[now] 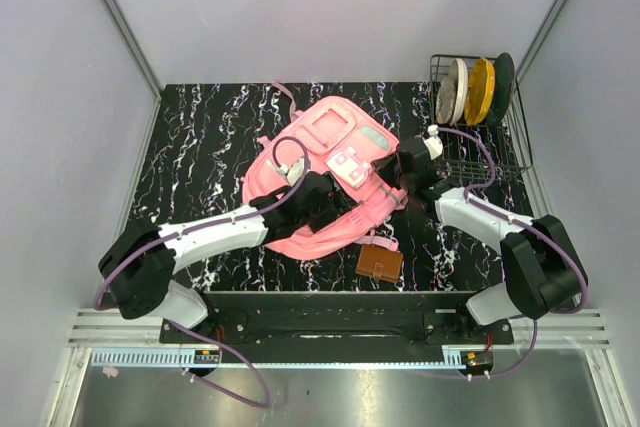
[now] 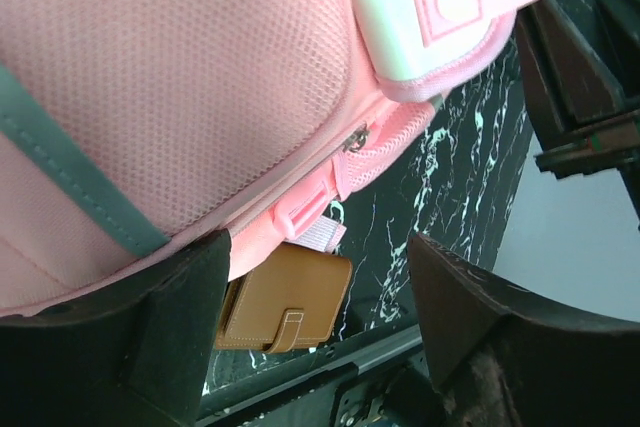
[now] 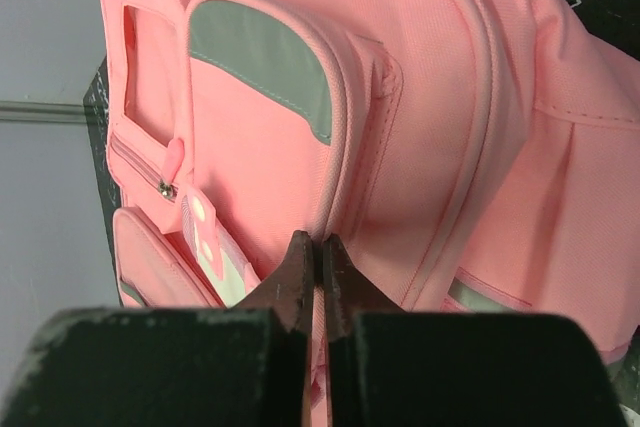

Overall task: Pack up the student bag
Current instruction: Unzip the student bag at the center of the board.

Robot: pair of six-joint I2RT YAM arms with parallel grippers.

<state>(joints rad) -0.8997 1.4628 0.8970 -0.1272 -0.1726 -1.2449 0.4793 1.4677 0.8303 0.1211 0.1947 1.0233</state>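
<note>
The bag [image 1: 325, 172] lies front up on the table [image 1: 190, 147], between my two arms. My left gripper [image 2: 318, 267] hangs over the bag's near edge. Its fingers [image 2: 150, 327] stand well apart with nothing between them but open air. One of them blocks my view of the bag's lower rim. A wallet [image 2: 285, 302] lies just beside the bag's near edge. A pink strap end lies across its top.

My right gripper [image 3: 318, 252] is at the bag's right side. Its fingers [image 3: 298, 272] are pressed together, tips against the seam below the grey-green trimmed pocket. The tips themselves cover the spot, so I cannot tell whether any fabric or a zip pull is nipped between them.

From above, both grippers are dark shapes over the pink, and their jaws are hard to make out there. My arms also hide part of the bag's front. Each wrist view cuts the bag off at the frame edges. A rack [image 1: 475, 132] with plates on edge stands beyond the bag's far right corner.
</note>
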